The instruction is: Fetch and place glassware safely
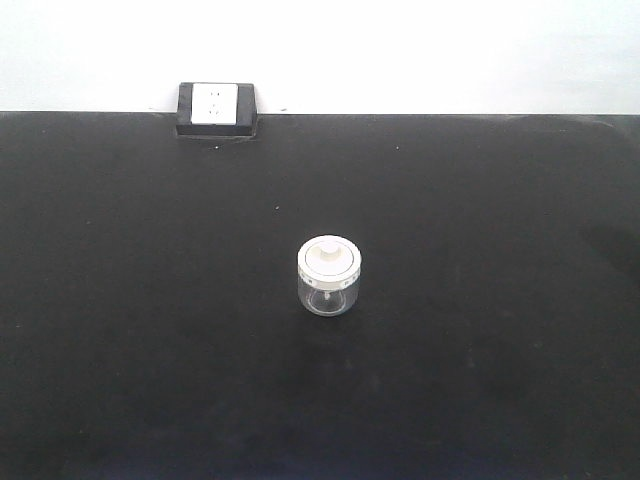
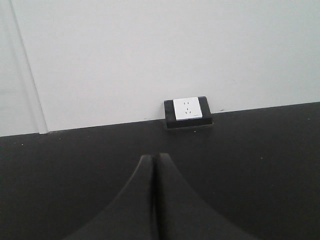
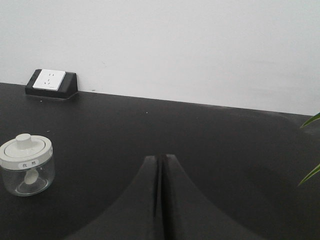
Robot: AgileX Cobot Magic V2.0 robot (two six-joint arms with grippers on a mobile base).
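While nothing has been lifted yet, the fetch looks barely begun. Taking the white wall socket on its black base (image 1: 216, 108) as landmark: the left gripper (image 2: 153, 159) has its fingers pressed together, empty, short of the socket. Right of the socket and nearer me, the small squat clear glass jar with a cream-white lid (image 1: 328, 275) stands upright on the black counter (image 1: 500, 380), knob up, axis vertical. Rightmost, the right gripper (image 3: 161, 160) is likewise clenched and empty, clear of the jar.

The jar (image 1: 329, 277) stands mid-table (image 1: 120, 330), the socket (image 1: 216, 108) behind it, leftward.
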